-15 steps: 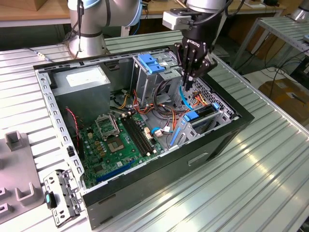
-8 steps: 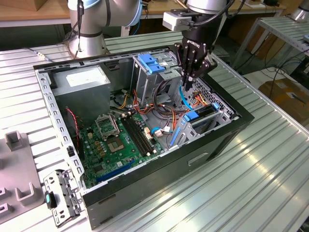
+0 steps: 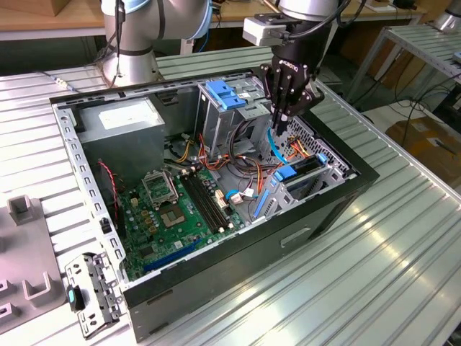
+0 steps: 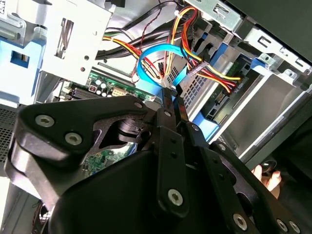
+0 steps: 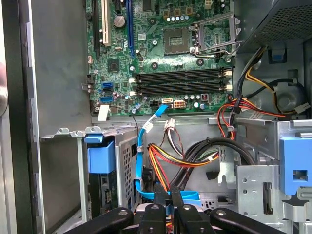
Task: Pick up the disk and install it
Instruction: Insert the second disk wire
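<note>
The disk (image 3: pixel 304 167) stands on edge inside the drive bay at the exterior view's right end of the open computer case, with blue rails along it. Both wrist views show its edge in the bay (image 4: pixel 229 91) (image 5: pixel 104 192). My black gripper (image 3: pixel 278 126) hangs inside the case between the upper drive cage and that bay, apart from the disk. Its fingers (image 4: pixel 168 100) are shut, and I see nothing between them. The gripper (image 5: pixel 168 191) has its tips right at a flat blue cable (image 5: pixel 141 161).
A grey power-supply box (image 3: pixel 119 122) fills the case's far corner. A blue bracket (image 3: pixel 227 94) tops the metal drive cage. Red, yellow and black wires (image 5: pixel 185 158) crowd the space around the fingers. The motherboard (image 3: pixel 180 209) lies low. A loose metal bracket (image 3: pixel 90 292) lies outside the case.
</note>
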Motion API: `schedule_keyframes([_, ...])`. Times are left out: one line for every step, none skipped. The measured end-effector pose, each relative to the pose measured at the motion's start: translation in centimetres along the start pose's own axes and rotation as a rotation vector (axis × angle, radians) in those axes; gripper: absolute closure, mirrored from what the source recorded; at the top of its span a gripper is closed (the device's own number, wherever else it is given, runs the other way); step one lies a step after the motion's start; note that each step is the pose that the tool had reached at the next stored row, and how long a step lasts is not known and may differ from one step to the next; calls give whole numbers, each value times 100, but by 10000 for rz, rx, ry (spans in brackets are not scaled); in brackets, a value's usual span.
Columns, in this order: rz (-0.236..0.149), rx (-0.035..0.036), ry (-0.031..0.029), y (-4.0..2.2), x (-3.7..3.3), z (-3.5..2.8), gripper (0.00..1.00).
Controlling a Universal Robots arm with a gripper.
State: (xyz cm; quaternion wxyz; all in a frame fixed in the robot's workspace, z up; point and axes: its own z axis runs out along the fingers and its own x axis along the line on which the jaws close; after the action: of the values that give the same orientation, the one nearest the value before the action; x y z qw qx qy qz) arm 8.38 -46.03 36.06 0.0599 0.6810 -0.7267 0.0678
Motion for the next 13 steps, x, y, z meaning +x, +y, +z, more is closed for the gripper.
schedule_keyframes([0, 0, 0, 0, 0, 0, 84])
schedule_keyframes([0, 0, 0, 0, 1, 0, 84])
schedule_keyframes([0, 0, 0, 0, 1, 0, 84])
schedule_keyframes([0, 0, 0, 0, 1, 0, 84])
schedule_keyframes([-1, 0, 0, 0, 1, 0, 84])
schedule_keyframes([-1, 0, 0, 0, 2, 0, 84])
schedule_keyframes([-1, 2, 0, 0, 9, 2, 84])
schedule_keyframes([0, 9, 0, -2, 25, 7, 84])
schedule_keyframes([0, 19, -2, -2, 40, 10, 84])
schedule_keyframes([-34, 34, -4, -4, 69, 17, 84])
schedule_keyframes([-52, 42, -4, -5, 82, 19, 84])
schedule_keyframes([-62, 47, -4, -5, 82, 19, 84])
schedule_keyframes([-71, 52, -4, -5, 82, 19, 84])
